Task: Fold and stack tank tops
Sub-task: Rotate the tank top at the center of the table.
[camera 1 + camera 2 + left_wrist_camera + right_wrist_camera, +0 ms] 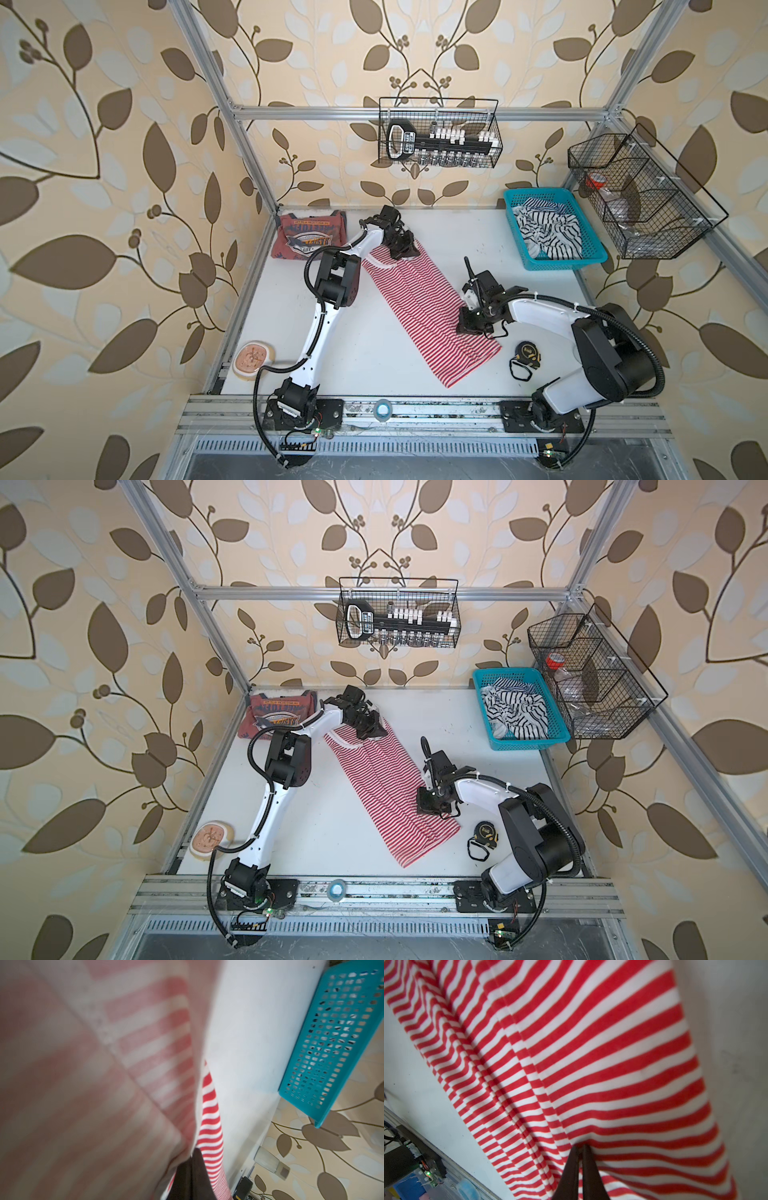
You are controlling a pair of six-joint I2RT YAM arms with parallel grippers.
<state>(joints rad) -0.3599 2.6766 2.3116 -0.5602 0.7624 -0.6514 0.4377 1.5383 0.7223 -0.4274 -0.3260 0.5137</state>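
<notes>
Both L hand (404, 251) & R hand (468, 330) clamp striped top (424, 307); tape measure (528, 353) nearby.

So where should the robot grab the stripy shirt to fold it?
At both ends of its long strip: the strap end and near the hem end, coming down from above. The striped tank top lies thin and narrow on the table, so only a pinched edge lifts. The left gripper and right gripper are pinching there already.
</notes>
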